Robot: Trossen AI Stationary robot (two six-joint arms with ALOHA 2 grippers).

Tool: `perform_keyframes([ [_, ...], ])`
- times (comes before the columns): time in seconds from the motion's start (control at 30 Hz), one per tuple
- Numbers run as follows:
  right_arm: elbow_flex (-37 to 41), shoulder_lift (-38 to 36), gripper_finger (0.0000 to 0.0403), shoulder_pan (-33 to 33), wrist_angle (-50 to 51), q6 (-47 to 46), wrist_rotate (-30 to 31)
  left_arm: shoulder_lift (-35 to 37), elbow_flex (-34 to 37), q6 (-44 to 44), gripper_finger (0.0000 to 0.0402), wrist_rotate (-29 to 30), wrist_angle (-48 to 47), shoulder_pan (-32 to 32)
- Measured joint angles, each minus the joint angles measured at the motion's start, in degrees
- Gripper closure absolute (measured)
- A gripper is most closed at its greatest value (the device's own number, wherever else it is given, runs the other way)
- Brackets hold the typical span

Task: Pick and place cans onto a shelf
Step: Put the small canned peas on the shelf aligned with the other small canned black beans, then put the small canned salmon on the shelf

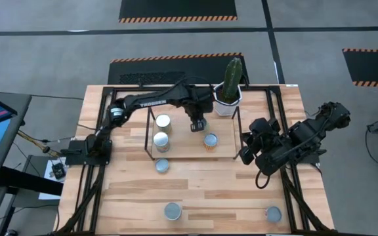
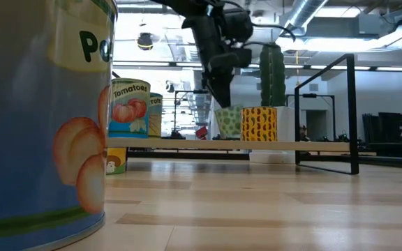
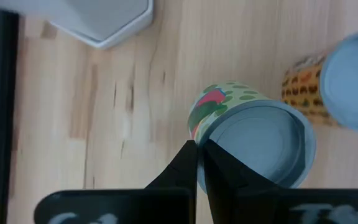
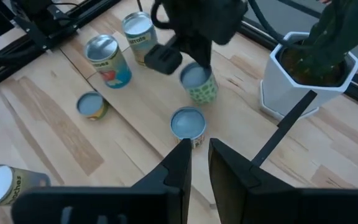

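The shelf (image 1: 182, 149) holds several cans on its wood board: two silver-topped ones (image 1: 163, 122) (image 1: 162, 141) at its left, a yellow-patterned can (image 1: 210, 141) at its right and a green-patterned can (image 3: 253, 140) beside that one. My left gripper (image 3: 199, 152) is shut, points down and stands at the rim of the green can's top (image 2: 230, 120); in the high view the gripper (image 1: 198, 125) hides that can. My right gripper (image 4: 197, 155) hangs open and empty over the table's right side (image 1: 245, 152). My left gripper's shut fingertips (image 3: 191, 152) come from above at the edge of the green can's lid (image 3: 213, 140). The can is tilted at the shelf board. I cannot tell whether the fingertips touch it.
A white hexagonal pot (image 1: 227, 101) with a cactus stands at the shelf's far right corner. Loose cans stand on the table: one just in front of the shelf (image 1: 162, 165) and two near the front edge (image 1: 172, 210) (image 1: 273, 214). Black frame rails (image 1: 287, 190) run along both sides.
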State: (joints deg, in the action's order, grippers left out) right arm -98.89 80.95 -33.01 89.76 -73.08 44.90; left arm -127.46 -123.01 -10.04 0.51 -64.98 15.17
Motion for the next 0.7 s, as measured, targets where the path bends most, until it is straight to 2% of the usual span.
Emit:
perform_keyframes([
  [0.23, 0.00, 0.00, 0.0322, 0.02, -0.11, 0.00, -0.04, -1.78, 0.08, 0.19, 0.0397, -0.03, 2.28, -1.11],
  [0.7, 0.00, 0.04, 0.0322, 0.02, -0.22, 0.57, -1.35, -0.68, -1.23, 1.37, 0.0319, 0.77, 3.57, -0.78],
])
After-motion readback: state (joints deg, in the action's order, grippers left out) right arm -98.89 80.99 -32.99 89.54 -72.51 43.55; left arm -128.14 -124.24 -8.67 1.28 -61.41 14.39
